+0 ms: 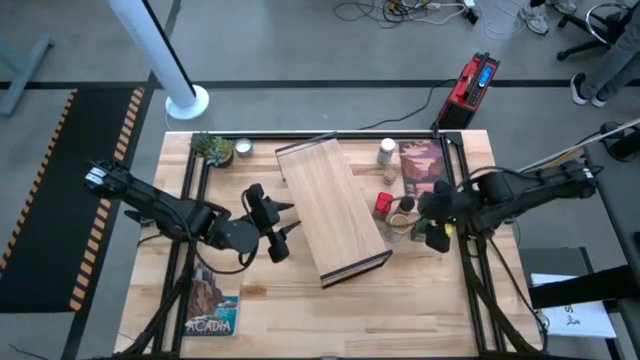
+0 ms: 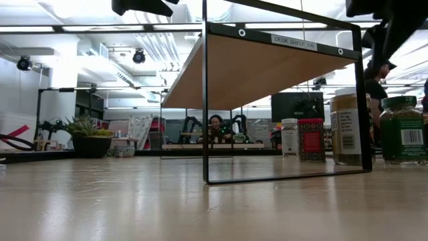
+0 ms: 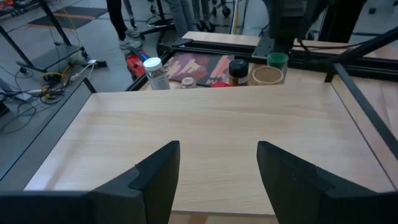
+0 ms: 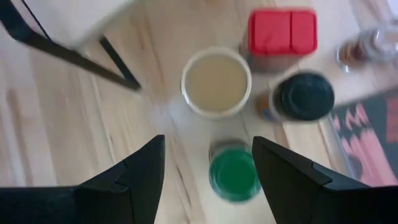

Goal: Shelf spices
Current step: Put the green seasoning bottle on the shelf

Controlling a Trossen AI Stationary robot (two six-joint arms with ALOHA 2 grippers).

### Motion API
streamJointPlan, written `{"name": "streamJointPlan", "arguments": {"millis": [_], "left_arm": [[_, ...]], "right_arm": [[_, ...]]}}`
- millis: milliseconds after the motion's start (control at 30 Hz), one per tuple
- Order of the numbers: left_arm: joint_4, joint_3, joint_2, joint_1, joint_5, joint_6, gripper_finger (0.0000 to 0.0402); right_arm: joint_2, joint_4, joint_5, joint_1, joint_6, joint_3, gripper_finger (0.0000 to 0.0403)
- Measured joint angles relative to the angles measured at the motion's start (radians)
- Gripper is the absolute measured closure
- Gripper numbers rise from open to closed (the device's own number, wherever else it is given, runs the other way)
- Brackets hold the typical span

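Note:
The shelf (image 1: 330, 210), a long light-wood board with a dark strip at its near end, stands on thin black frame legs (image 2: 281, 177) at the table's centre. My left gripper (image 1: 283, 225) is open at its left long edge, fingers over the board (image 3: 211, 124). To the shelf's right stand a red square tin (image 4: 282, 32), a black-lidded jar (image 4: 305, 95), a wide tan-lidded jar (image 4: 216, 81) and a green-lidded jar (image 4: 233, 173). My right gripper (image 4: 208, 168) hangs open above the green lid, a finger on either side. A white-capped jar (image 1: 386, 152) stands farther back.
A potted plant (image 1: 211, 148) and a small silver dish (image 1: 242, 150) sit at the far left. One picture book (image 1: 422, 165) lies beside the jars at the far right, another (image 1: 212, 300) at the near left. Black frame rails (image 1: 470, 270) run along both table sides.

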Motion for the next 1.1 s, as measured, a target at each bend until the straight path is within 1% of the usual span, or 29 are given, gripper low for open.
{"name": "streamJointPlan", "arguments": {"millis": [133, 200, 300, 400, 667, 800, 1100], "left_arm": [[0.0, 0.0, 0.0, 0.001, 0.005, 0.001, 0.0198], [0.0, 0.0, 0.0, 0.001, 0.008, 0.0, 0.0198], [0.003, 0.0, 0.0, 0.001, 0.008, -0.001, 0.0198], [0.003, 0.0, 0.0, 0.001, 0.007, 0.0, 0.0198], [-0.006, 0.0, 0.0, 0.001, 0.008, 0.0, 0.0198], [-0.012, 0.0, 0.0, 0.001, 0.008, 0.0, 0.0198], [-0.011, 0.0, 0.0, 0.001, 0.011, -0.003, 0.0198]], "right_arm": [[0.07, -0.092, 0.029, 0.071, 0.092, 0.034, 0.0185], [0.099, -0.121, 0.063, 0.103, 0.135, 0.036, 0.0185], [0.137, -0.15, 0.091, 0.138, 0.186, 0.026, 0.0185], [0.165, -0.152, 0.094, 0.159, 0.211, 0.003, 0.0185], [0.182, -0.145, 0.162, 0.163, 0.209, -0.054, 0.0171], [0.168, -0.109, 0.165, 0.162, 0.193, -0.087, 0.0168], [0.172, -0.001, 0.159, 0.161, 0.177, -0.137, 0.0187]]}}
